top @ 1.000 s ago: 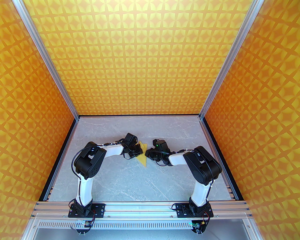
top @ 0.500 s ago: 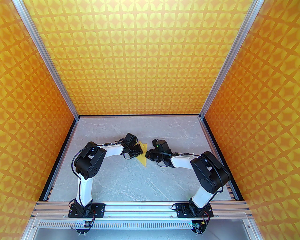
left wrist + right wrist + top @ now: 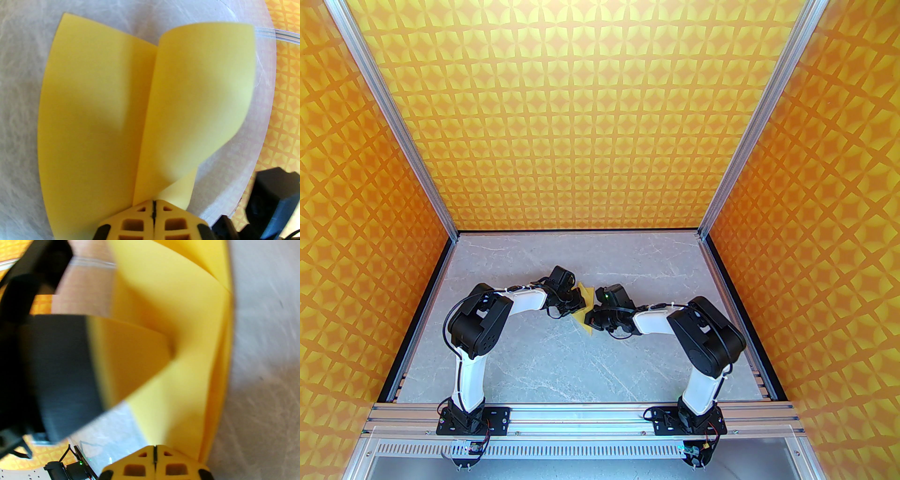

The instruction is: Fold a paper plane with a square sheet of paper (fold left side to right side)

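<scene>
Fold in progress, as judged: on the grey, veined table (image 3: 562,361), the thin matte yellow paper (image 3: 585,322) lay at mid-table between the arms, part-folded, its sharp point toward the near edge. The left gripper (image 3: 153,205), jaws pressed together, pinched a curled flap (image 3: 201,93) beside a straight crease (image 3: 150,117); the right gripper (image 3: 154,448), jaws also together, appeared to pinch the opposite edge. The next move likely called for carrying the left flap rightward and flattening it without creasing it askew.
</scene>
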`<action>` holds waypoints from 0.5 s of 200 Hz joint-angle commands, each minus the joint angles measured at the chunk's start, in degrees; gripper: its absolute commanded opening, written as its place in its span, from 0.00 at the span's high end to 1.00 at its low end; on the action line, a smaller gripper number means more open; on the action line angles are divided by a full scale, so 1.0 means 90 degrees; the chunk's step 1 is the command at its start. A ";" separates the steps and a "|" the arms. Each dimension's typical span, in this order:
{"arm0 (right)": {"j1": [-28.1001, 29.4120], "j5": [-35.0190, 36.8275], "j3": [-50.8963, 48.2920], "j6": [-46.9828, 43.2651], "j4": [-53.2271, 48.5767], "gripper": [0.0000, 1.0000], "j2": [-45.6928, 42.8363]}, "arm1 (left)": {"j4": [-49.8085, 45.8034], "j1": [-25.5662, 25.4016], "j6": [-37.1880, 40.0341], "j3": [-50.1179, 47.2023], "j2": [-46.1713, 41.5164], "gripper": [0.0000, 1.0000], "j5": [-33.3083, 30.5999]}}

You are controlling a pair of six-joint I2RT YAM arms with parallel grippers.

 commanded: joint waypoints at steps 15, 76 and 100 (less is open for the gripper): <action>0.0005 0.0055 0.0064 -0.0060 -0.0627 1.00 0.0093 | -0.0241 -0.0010 0.0148 0.0029 0.0167 0.96 -0.0100; 0.0000 -0.0145 -0.0185 -0.0035 -0.0666 1.00 -0.0050 | -0.0340 0.0006 0.0128 -0.0025 0.0217 0.97 -0.0248; 0.0003 -0.0158 -0.0472 0.0047 -0.0530 1.00 -0.0280 | -0.0340 0.0021 0.0136 -0.0028 0.0245 0.97 -0.0273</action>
